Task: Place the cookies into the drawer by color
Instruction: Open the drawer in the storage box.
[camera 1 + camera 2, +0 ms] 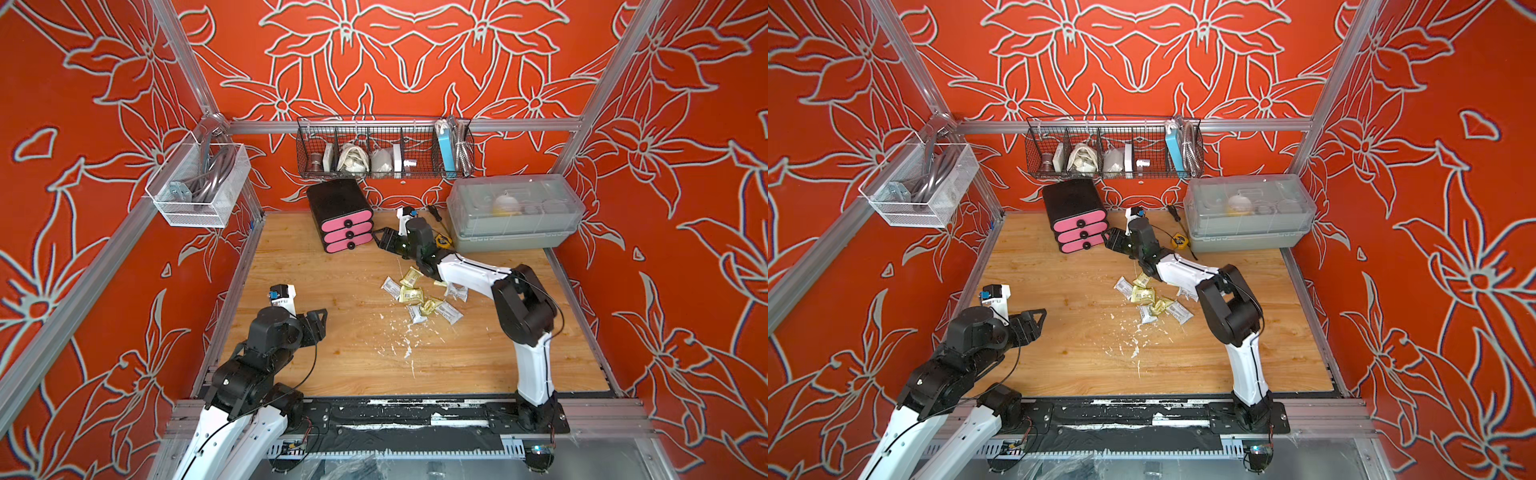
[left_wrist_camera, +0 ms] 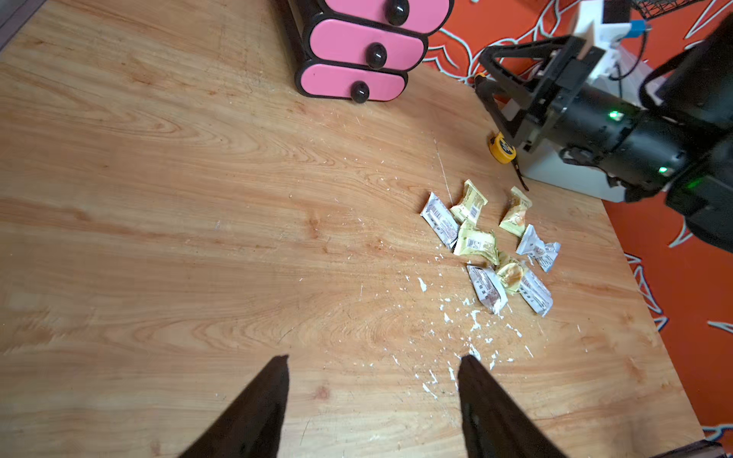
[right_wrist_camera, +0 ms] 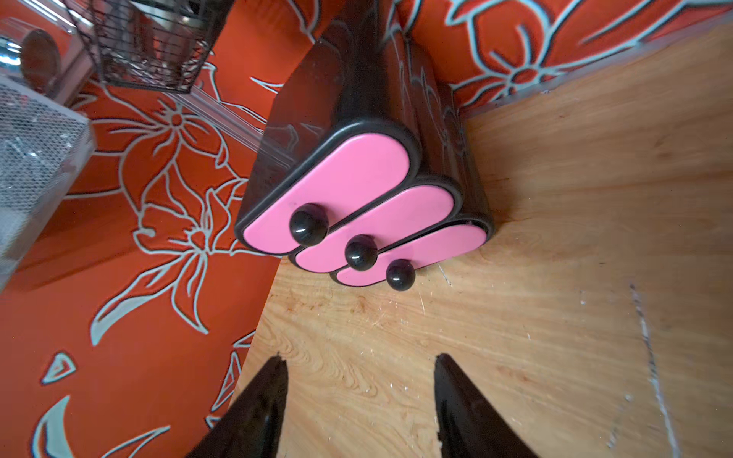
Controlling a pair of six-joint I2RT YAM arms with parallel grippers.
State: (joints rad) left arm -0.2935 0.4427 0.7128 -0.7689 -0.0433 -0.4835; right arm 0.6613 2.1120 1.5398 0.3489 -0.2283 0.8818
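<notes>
With the table (image 1: 332,282) read as a clock face in the top views and twelve at the back wall, the drawer (image 1: 347,226) stands at about eleven o'clock near the back edge. Its three pink fronts face six. In the right wrist view the two upper fronts sit flush, while the lowest shows a thin gap at one end.

The right gripper (image 3: 359,359) hangs just off the drawer's three o'clock side. It points at the knobs, with its fingers spread and nothing between them. It touches neither the drawer nor any packet.

The cookies (image 1: 419,295) lie in a loose cluster a little toward two o'clock from the table's middle, partly under the right forearm. Yellow-gold and white-silver wrappers are mixed there, some overlapping. White flecks (image 1: 399,340) speckle the wood on the cluster's six o'clock side.

The left gripper (image 2: 375,359) hovers at about nine o'clock, well apart from the packets. Its fingers are parted and empty, aimed toward three.

A yellow tape measure (image 1: 441,240) sits at about one o'clock, just beside the grey lidded box (image 1: 513,212).
</notes>
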